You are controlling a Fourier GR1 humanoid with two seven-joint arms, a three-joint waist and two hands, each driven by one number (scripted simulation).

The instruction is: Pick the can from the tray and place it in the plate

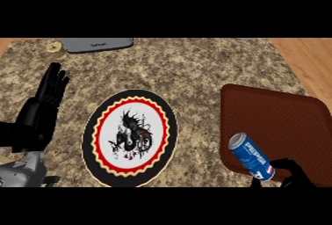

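Observation:
A blue can point(251, 156) with a silver top stands tilted over the front left part of the dark red-brown tray point(279, 114). My right hand point(293, 175) shows at the lower right, with its thumb and fingers curled round the can's lower end. A round plate point(130, 137) with a black rim, a red scalloped ring and a black dragon figure on white lies left of the tray, with a strip of counter between them. My left hand point(44, 103) rests open at the left edge, fingers up, apart from the plate.
A grey flat appliance point(97, 44) lies at the counter's far edge, with a small pale round object point(55, 48) beside it. Speckled granite counter point(194, 70) stretches between plate and tray. Wooden floor point(311, 57) shows past the counter's right edge.

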